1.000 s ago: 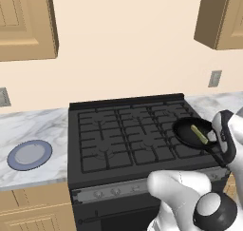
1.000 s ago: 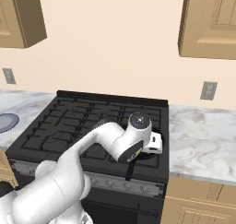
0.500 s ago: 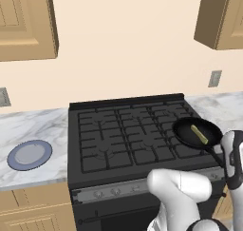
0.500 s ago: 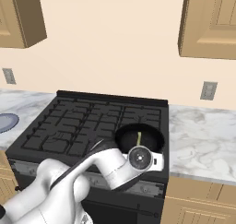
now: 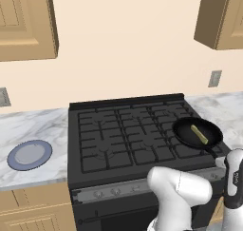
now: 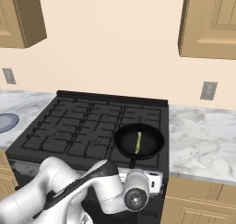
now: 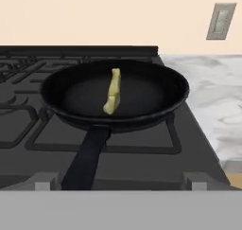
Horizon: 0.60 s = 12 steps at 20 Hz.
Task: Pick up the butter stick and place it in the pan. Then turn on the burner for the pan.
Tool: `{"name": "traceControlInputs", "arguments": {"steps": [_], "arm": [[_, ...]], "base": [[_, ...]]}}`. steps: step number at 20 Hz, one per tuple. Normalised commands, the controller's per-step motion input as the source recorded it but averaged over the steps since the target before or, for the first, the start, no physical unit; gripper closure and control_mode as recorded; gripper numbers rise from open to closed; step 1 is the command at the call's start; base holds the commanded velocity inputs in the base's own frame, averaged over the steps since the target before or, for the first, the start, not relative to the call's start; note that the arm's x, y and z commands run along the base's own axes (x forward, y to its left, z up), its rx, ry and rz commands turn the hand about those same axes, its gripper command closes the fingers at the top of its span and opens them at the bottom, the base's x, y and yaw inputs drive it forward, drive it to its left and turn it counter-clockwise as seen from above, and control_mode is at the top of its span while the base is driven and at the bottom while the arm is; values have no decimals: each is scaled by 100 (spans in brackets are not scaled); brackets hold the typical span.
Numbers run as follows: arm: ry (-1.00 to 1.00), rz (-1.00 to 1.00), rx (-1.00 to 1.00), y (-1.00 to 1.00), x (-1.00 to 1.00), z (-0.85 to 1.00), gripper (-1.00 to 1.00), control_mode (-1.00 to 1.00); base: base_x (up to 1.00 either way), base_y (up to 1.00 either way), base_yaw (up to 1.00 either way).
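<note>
The robot's hand sits low at the front edge of the gas stovetop [image 5: 128, 135], its gripper [image 6: 154, 181] spread wide and holding nothing. Just past it, in the hand view, the straight black handle [image 7: 87, 160] of the pan [image 7: 142, 94] points back toward the hand. The pan rests on the front right burner [image 6: 138, 161], and the butter stick [image 7: 113, 92] lies flat near the middle of the pan floor, clear of the rim. With the butter placed, the remaining step appears to be lighting that burner from the row of knobs [image 5: 114, 192] on the stove's front panel. The knobs look alike, so the likeliest slip is turning one that feeds a different grate section. A second risk is the handle: it reaches toward the stove's front edge, and an arm sweeping across could knock it and slide the pan off its grate. Farther left, a blue-grey plate [image 5: 30, 155] sits on the marble counter [image 5: 28, 130], well apart from the work.
</note>
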Motion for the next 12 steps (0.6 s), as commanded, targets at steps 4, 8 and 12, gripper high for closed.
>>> {"name": "traceControlInputs", "arguments": {"steps": [4, 8, 12], "arm": [[-23, 0, 3, -11, -23, -24, -100, -100], [-17, 0, 1, -7, -22, -24, -100, -100], [-12, 0, 1, -1, -14, -9, -100, -100]], "base": [[0, 0, 0], [0, 0, 0], [0, 0, 0]]}}
